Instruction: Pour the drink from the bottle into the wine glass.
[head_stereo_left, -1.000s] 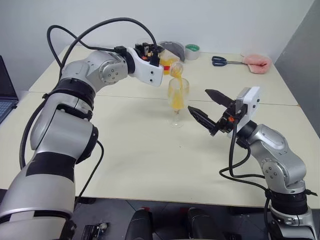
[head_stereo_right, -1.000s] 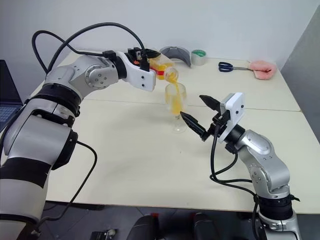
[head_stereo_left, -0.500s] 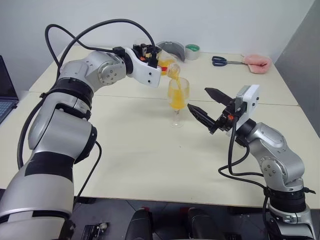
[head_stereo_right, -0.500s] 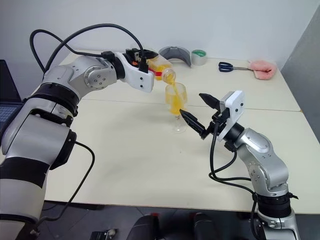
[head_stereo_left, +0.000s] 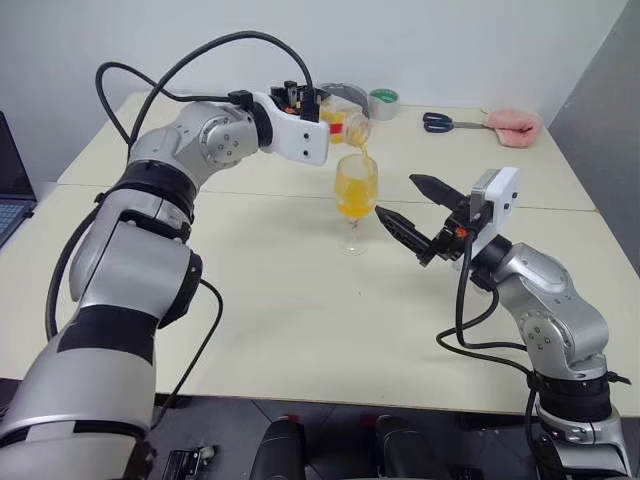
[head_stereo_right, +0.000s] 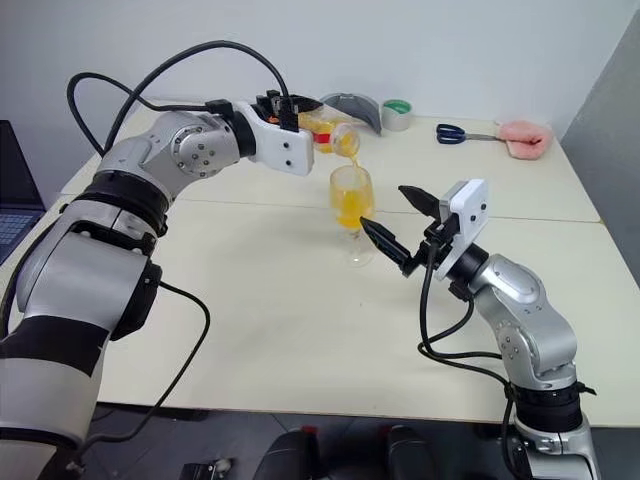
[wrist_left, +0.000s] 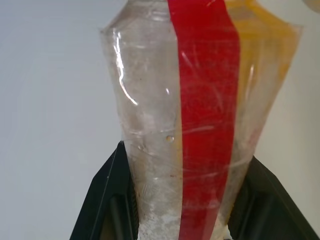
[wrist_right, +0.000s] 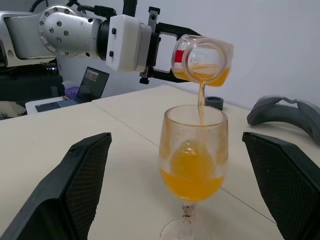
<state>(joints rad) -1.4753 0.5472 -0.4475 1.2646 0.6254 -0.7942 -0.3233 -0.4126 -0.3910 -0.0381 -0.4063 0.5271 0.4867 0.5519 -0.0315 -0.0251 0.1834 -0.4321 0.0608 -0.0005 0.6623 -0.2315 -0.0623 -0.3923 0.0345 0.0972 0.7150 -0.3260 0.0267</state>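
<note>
Drink (wrist_right: 192, 182): orange-yellow liquid; part pooled in lower bowl of glass, part left in bottle, thin stream falling btwn the two.
Bottle (wrist_right: 202, 59): 1 pc, clear plastic w/ red label strip; tipped about level above glass, mouth over rim, not touching it.
Wine glass (head_stereo_left: 356, 190): 1 pc, clear stemmed, upright on table, roughly mid-table; bowl under half full.
Left gripper (wrist_left: 185, 200): 2 black fingers clamped on bottle's body, one each side.
Right gripper (head_stereo_left: 408, 208): fingers spread wide, holding nothing; tips just beside glass on robot's right, apart from it.
Table (head_stereo_left: 300, 300): 1 cream top w/ a seam across.
Far edge items: scissors (head_stereo_left: 437, 122) 1 pr; tape roll (head_stereo_left: 384, 103) 1; grey curved object (head_stereo_left: 344, 97) 1; pink cloth (head_stereo_left: 515, 123) 1.
Laptop (head_stereo_left: 10, 190): 1, at robot's left edge.
</note>
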